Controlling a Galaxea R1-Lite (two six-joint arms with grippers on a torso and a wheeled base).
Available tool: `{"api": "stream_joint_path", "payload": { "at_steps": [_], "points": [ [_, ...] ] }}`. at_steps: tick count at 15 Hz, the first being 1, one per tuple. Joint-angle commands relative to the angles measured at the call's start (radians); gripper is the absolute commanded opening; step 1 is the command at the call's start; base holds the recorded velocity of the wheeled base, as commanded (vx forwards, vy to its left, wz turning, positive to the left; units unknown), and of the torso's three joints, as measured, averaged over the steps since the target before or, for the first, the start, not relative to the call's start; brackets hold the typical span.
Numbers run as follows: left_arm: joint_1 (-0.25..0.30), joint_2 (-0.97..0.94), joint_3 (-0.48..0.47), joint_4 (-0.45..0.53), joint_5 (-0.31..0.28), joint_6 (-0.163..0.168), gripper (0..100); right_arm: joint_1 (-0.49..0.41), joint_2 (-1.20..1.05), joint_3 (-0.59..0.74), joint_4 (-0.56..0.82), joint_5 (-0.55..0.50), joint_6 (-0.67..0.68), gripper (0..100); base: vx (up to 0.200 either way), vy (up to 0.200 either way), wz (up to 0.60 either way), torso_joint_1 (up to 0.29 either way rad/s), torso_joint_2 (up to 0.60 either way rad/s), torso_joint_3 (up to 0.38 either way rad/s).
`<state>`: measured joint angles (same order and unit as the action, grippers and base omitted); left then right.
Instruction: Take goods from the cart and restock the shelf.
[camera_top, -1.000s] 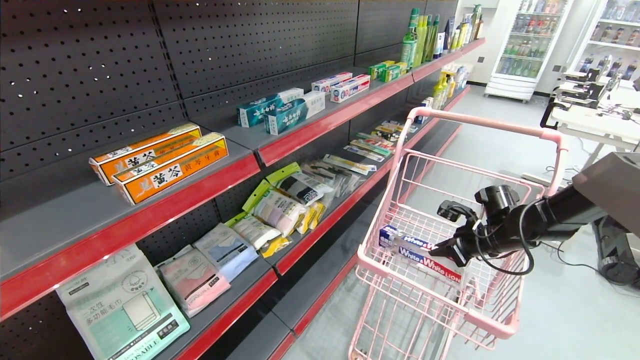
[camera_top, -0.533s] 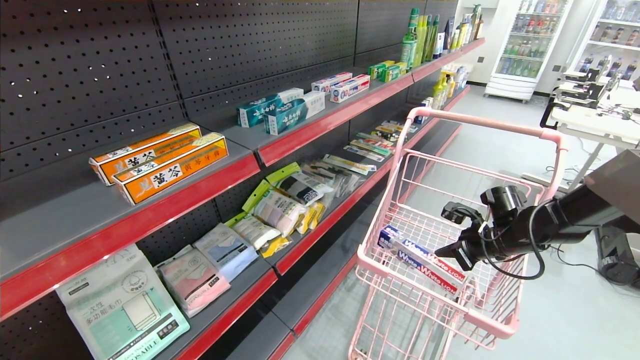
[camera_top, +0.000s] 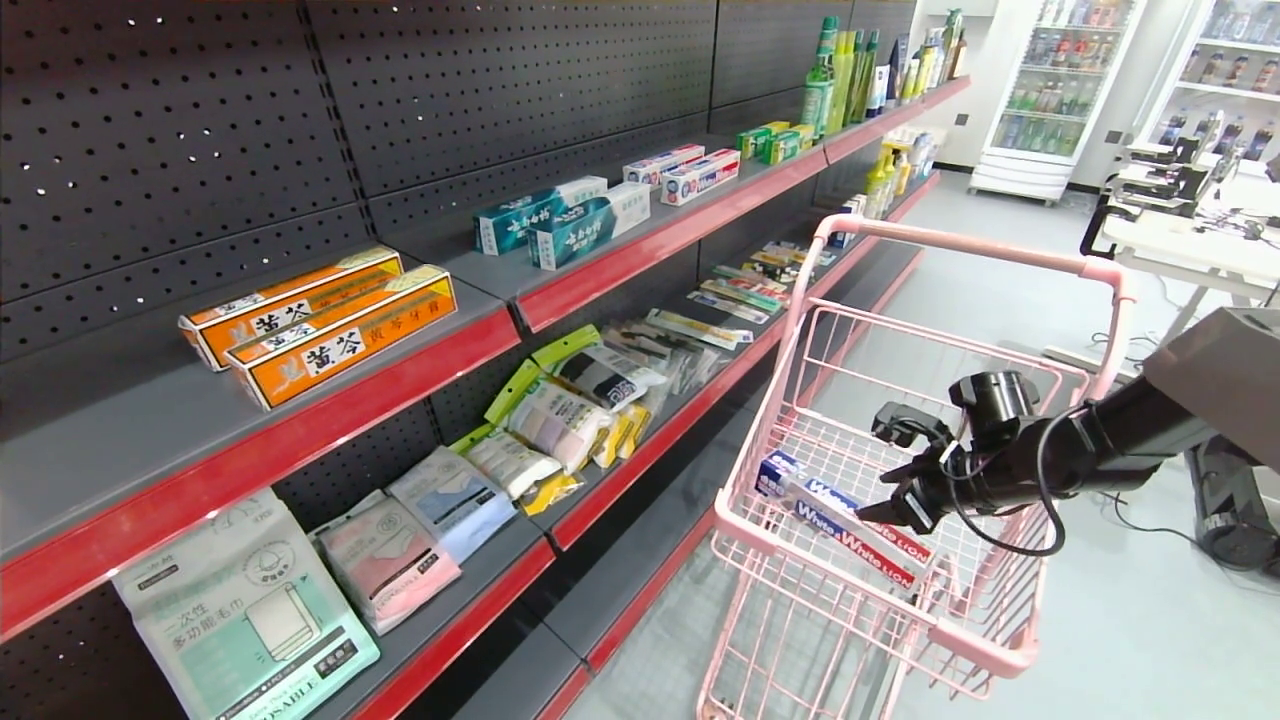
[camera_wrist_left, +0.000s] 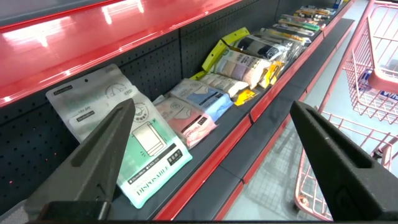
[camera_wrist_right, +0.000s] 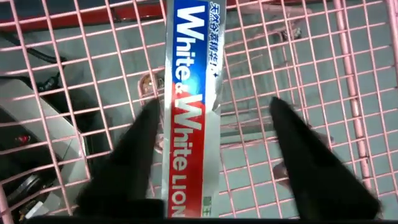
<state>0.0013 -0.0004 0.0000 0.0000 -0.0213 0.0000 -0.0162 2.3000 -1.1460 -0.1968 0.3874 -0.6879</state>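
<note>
Since a second ago the toothpaste box has dropped lower at its near end and now lies flat, while the right arm, which had drawn back a little, has come forward again.

The shelf unit, with red-edged grey shelves, runs along the robot's left. Its upper shelf carries orange boxes and teal cartons, and a lower one carries soft packs, among them a disposable towel pack.

The pink wire cart stands beside the shelf.

The right gripper is inside the basket just above the toothpaste box. In the right wrist view its jaws are spread wide with the box between them, gripping nothing.

The left gripper faces the lower shelf, jaws spread and empty.

The red, white and blue box rests slantwise on the basket's wire floor, near the shelf-side wall.
</note>
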Motion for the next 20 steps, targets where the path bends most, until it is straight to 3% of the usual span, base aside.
{"api": "stream_joint_path", "payload": {
  "at_steps": [1, 20],
  "points": [
    [0.0, 0.0, 0.0, 0.0, 0.0, 0.0, 100, 0.007, 0.065, -0.06, -0.001, 0.033, 0.014, 100, 0.0, 0.0, 0.0, 0.0, 0.0, 0.0],
    [0.0, 0.0, 0.0, 0.0, 0.0, 0.0, 100, 0.064, 0.265, -0.232, -0.016, 0.036, 0.057, 100, 0.0, 0.0, 0.0, 0.0, 0.0, 0.0]
  ]
}}
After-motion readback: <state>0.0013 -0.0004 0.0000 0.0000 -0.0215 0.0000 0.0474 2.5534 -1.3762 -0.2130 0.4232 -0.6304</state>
